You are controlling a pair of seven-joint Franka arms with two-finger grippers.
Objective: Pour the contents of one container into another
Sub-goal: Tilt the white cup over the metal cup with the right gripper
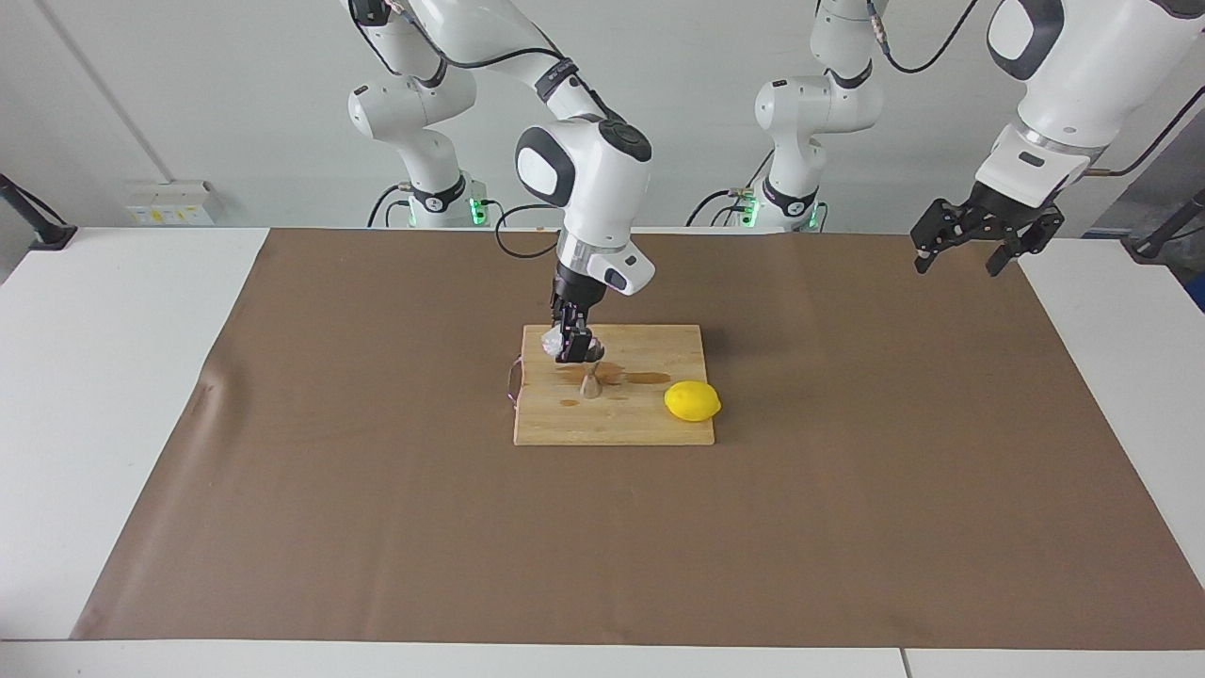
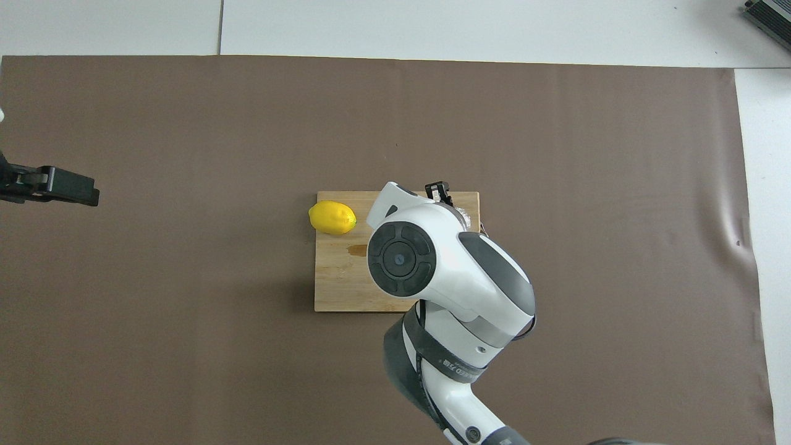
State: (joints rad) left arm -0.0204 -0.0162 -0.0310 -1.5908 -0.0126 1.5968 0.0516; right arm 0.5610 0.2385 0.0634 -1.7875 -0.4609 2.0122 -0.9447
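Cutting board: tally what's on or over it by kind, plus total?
On or over the cutting board:
Glass cup: 1, tilted, held in the right claw over the jigger
Steel jigger: 1, upright on the board
Lemon: 1, at the board's edge toward the left arm's end
Total: 3

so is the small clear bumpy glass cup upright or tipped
Tipped: the right gripper holds the small clear bumpy glass cup slanted over the steel hourglass jigger.

Lemon (image 2: 332,217) at wooden board's (image 2: 346,284) corner; right arm (image 2: 445,284) over board
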